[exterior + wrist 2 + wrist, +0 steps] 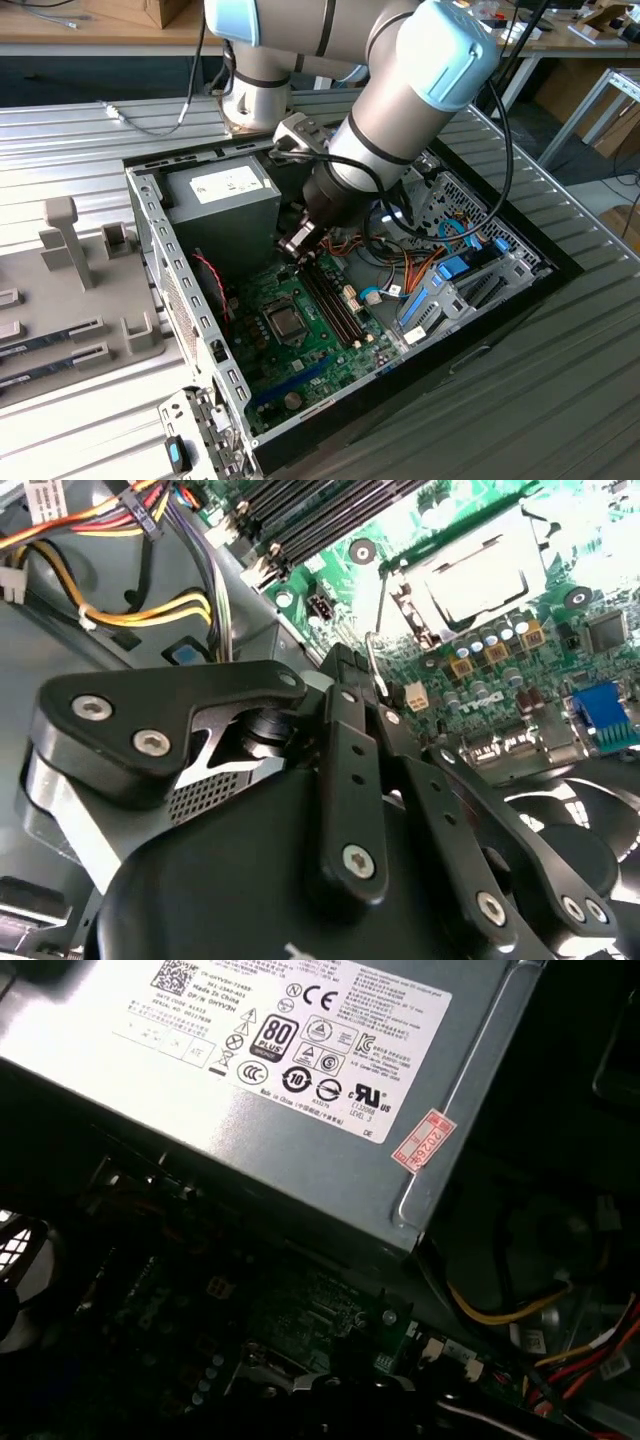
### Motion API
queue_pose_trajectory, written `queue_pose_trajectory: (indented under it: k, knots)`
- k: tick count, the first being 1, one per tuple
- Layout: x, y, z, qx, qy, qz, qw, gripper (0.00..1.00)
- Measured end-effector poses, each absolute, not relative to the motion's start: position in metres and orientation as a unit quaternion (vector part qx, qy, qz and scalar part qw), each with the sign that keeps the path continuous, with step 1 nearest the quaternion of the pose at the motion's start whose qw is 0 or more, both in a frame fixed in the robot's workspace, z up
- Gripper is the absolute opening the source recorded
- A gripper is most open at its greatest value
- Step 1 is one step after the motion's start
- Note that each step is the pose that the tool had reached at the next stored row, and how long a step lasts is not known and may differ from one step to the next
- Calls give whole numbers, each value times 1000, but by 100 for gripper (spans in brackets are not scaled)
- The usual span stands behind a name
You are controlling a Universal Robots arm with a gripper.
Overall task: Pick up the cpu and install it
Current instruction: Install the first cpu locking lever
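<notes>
cpu [283,321]: seated flat in the socket at the middle of the motherboard, silver-grey top facing up
Socket [470,580]: in the second wrist view its metal frame glares pale over the chip
Motherboard [300,350]: green, lying on the floor of the open computer case
Memory slots [330,300]: long and dark, just to the exterior view's right of the cpu
Claw [297,240]: hangs above the board, on the far side of the cpu and apart from it; its fingers stand together
Power supply [225,195]: grey box in the case's far corner, near the claw
Desk [560,380]: ribbed metal, carrying the case
</notes>
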State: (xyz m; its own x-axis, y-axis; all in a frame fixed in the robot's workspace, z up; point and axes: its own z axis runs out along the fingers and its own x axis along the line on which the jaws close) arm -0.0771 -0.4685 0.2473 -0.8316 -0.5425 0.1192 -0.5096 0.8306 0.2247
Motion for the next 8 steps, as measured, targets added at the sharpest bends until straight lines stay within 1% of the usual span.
queue_pose_trajectory:
  k: [3,5,8]
  knots:
    - [-77,-469,247,274,-954,-72,95,11]
    - [-77,-469,247,272,-956,-48,102,11]
    - [-77,-469,247,269,-957,-22,109,11]
